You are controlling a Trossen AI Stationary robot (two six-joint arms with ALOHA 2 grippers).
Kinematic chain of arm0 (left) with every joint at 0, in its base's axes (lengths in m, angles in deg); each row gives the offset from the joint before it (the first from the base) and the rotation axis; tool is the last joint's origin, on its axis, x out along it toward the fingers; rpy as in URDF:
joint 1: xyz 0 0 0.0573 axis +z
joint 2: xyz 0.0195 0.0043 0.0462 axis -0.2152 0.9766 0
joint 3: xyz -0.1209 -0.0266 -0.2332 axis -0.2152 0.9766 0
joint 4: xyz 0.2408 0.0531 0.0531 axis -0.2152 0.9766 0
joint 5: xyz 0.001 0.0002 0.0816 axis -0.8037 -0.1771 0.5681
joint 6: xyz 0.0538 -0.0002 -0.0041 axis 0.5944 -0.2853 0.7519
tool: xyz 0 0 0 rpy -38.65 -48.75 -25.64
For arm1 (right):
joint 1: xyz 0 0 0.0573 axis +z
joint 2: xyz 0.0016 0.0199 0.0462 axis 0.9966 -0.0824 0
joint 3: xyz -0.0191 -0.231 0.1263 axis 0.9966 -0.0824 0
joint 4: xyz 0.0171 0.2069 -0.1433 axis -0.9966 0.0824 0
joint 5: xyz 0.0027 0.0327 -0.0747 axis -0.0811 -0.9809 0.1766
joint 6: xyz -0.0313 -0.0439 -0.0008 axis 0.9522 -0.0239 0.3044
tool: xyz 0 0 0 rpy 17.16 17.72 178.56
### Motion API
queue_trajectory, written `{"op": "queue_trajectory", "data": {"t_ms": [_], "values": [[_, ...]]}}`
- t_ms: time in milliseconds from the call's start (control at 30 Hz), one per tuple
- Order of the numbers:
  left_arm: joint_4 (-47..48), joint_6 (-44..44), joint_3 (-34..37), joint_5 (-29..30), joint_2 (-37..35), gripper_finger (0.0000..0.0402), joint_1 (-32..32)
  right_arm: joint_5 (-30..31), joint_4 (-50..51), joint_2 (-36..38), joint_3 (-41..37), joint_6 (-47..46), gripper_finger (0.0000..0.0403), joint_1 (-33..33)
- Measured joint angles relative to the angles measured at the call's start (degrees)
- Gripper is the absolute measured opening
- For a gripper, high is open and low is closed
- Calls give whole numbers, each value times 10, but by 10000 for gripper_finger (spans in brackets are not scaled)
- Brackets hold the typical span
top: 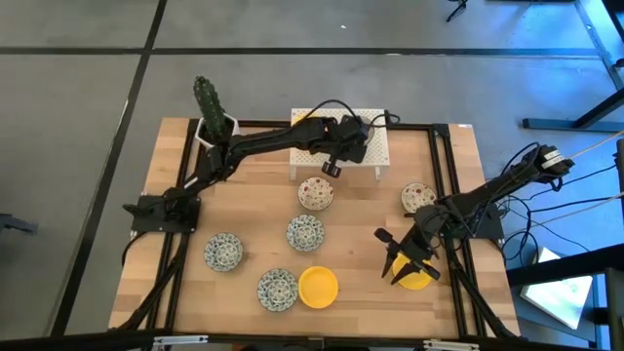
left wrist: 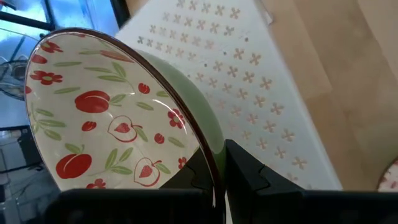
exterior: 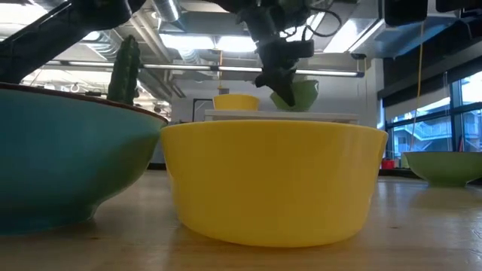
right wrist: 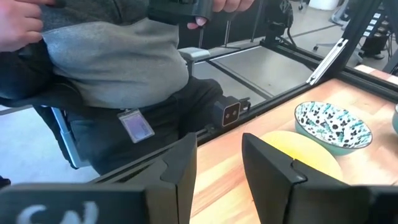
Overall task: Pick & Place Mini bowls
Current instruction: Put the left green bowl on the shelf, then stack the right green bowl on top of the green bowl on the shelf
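Note:
My left gripper (top: pixel 331 168) is over the near edge of the white perforated rack (top: pixel 363 146), shut on a cream mini bowl (left wrist: pixel 106 118) with a red fruit pattern and a green outside (exterior: pixel 300 93). A yellow mini bowl (exterior: pixel 236 102) stands on the rack. On the table rest two cream floral bowls (top: pixel 316 193) (top: pixel 418 198), three blue-green patterned bowls (top: pixel 305 232) (top: pixel 223 253) (top: pixel 278 290) and a yellow bowl (top: pixel 318 287). My right gripper (top: pixel 405 265) hovers open at the near right, above another yellow bowl (right wrist: pixel 305 155), with nothing between its fingers. My left gripper pinches the bowl's rim (left wrist: pixel 208 163), one finger inside the bowl and one on its green outer wall. The fingers slant down from above. The bowl is tipped only somewhat, its inside facing mostly up, just over the rack top; whether it touches the rack I cannot tell.
A cactus in a white pot (top: pixel 213 115) stands at the far left corner. A black frame (top: pixel 444 175) runs along the table's sides. A seated person in a grey top (right wrist: pixel 118 56) is close beyond the table's near edge, by my right arm.

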Motion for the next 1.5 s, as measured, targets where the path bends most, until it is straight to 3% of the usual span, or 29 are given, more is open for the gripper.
{"op": "queue_trajectory", "data": {"t_ms": [300,733,1000,1200,1333,1400,1500], "values": [[6,22,-3,58,29,20,-10,0,9,0,0,2,129,0],[-14,43,-4,21,9,111,-23,0,19,0,0,-2,129,0],[-15,47,-4,50,-12,156,-34,0,23,0,0,-4,129,2],[9,65,-4,59,-84,176,-73,0,23,0,0,-7,129,2],[63,38,-4,103,-179,179,-101,0,23,0,0,-13,129,3],[106,-15,-5,81,-243,173,-103,2,25,0,0,-15,129,3],[167,-125,-4,0,-337,153,-83,5,27,0,0,-15,129,3]]}}
